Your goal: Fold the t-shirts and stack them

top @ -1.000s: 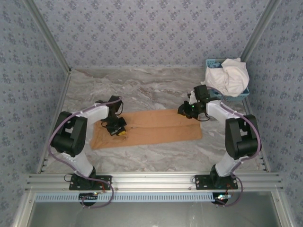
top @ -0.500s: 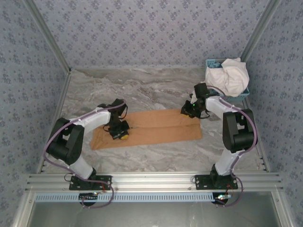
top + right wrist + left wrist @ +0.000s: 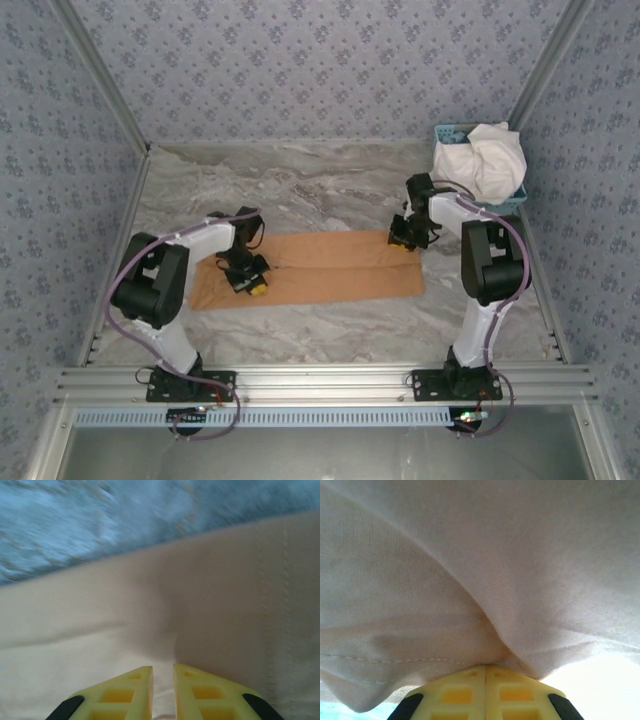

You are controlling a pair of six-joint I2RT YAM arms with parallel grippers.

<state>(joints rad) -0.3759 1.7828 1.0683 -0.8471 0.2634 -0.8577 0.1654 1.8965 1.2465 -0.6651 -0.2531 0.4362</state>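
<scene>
Right arm (image 3: 490,262) swung inward; left tool (image 3: 255,285) pinches tan shirt (image 3: 340,270).

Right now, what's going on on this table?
Both arms are working on the tan-orange t-shirt, which lies folded into a long strip on the table. The left end effector is shut on cloth near its left end, and the right end effector is slightly open over its far right corner. The white t-shirt sits bunched in the light-blue basket at the back right, not yet folded.
</scene>
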